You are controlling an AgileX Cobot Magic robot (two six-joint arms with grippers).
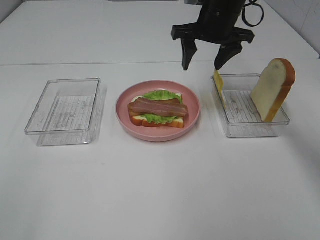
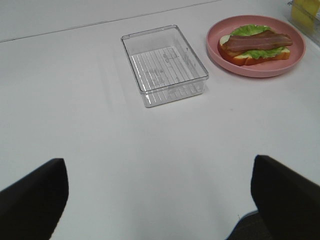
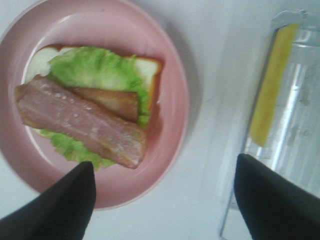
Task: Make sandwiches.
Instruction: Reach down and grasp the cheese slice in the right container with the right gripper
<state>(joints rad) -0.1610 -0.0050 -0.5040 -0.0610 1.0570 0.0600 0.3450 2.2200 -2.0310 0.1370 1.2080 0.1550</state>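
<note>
The open sandwich lies on a round pink plate [image 1: 125,117] in the middle of the table: a bread slice, green lettuce [image 1: 161,95] and bacon strips [image 1: 157,107] on top. A second bread slice [image 1: 272,90] leans upright in the clear right tray [image 1: 250,132]. A yellow cheese slice [image 1: 218,80] stands against that tray's left wall. My right gripper [image 1: 202,64] hangs open and empty above the gap between plate and tray; its wrist view shows the bacon [image 3: 80,122] and cheese [image 3: 272,100] below. My left gripper [image 2: 160,200] is open over bare table, holding nothing.
An empty clear tray [image 1: 62,131] sits left of the plate, also in the left wrist view [image 2: 165,65]. The white table stretches on all sides. A seam runs across it behind the trays.
</note>
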